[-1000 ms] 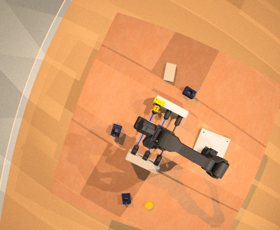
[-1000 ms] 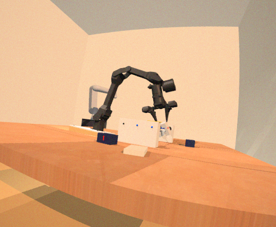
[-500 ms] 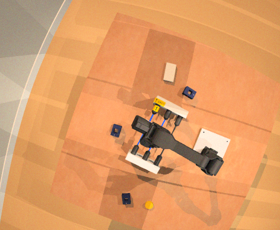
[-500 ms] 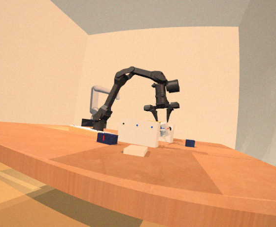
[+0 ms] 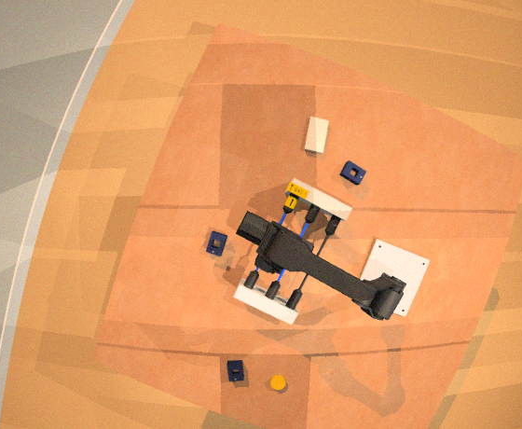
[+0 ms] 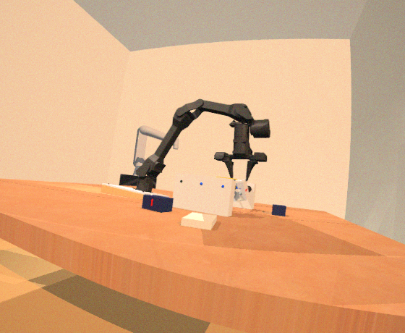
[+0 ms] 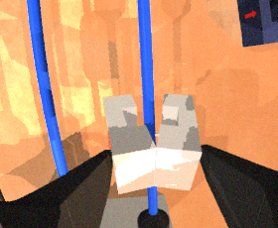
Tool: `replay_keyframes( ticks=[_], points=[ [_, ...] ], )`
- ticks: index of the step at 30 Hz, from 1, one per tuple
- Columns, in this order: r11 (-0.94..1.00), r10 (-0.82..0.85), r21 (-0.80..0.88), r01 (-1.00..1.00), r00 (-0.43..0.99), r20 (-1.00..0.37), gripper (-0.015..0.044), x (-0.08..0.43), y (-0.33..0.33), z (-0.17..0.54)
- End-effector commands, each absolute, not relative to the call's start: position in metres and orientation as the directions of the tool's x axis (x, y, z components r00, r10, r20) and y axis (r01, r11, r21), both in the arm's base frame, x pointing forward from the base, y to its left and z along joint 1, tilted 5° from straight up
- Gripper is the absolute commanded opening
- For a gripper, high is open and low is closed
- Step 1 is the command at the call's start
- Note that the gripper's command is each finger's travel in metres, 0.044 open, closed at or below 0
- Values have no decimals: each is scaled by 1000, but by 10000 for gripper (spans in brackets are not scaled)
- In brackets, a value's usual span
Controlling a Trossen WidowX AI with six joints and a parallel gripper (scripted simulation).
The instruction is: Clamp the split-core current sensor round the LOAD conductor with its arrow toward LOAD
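Observation:
The split-core sensor (image 7: pixel 181 131) (image 6: pixel 239 195) is pale grey and white. My gripper (image 7: pixel 156 150) (image 6: pixel 239 179) is shut on it, one black finger at each side. In the wrist view its two halves meet near the fingers and stand apart at the far ends. The blue LOAD conductor (image 7: pixel 145 59) (image 5: pixel 283 217) runs between the halves and comes out on the near side. The yellow LOAD marker (image 5: pixel 297 189) is on the upper end panel. A bit of red shows at the sensor's left edge; its arrow direction and the latch cannot be made out. The arm hides the sensor in the top view.
Another blue conductor (image 7: pixel 47 99) and a black one (image 5: pixel 322 245) run alongside between white end panels (image 5: pixel 325 201) (image 5: pixel 265 302). Navy blocks (image 5: pixel 223 239) (image 5: pixel 346 171) (image 5: pixel 235 364) stand around. A white block (image 5: pixel 317 135) (image 6: pixel 199 221), a yellow disc (image 5: pixel 278 382) and a white plate (image 5: pixel 400 261) are farther out.

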State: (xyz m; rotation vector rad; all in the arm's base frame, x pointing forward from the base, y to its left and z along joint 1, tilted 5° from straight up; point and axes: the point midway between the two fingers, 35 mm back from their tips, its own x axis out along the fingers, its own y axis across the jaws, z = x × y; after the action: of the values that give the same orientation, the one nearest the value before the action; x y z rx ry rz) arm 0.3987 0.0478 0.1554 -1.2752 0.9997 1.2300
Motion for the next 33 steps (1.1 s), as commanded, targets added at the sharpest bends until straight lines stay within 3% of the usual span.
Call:
replay_keyframes(
  ticks=[1, 13, 33],
  points=[
    [-96, 94, -133, -986, 124, -988, 131, 398, 47, 155],
    [-96, 94, -133, -986, 124, -988, 440, 398, 47, 155],
    [-103, 81, -79, -992, 70, -994, 440, 403, 46, 115]
  ],
)
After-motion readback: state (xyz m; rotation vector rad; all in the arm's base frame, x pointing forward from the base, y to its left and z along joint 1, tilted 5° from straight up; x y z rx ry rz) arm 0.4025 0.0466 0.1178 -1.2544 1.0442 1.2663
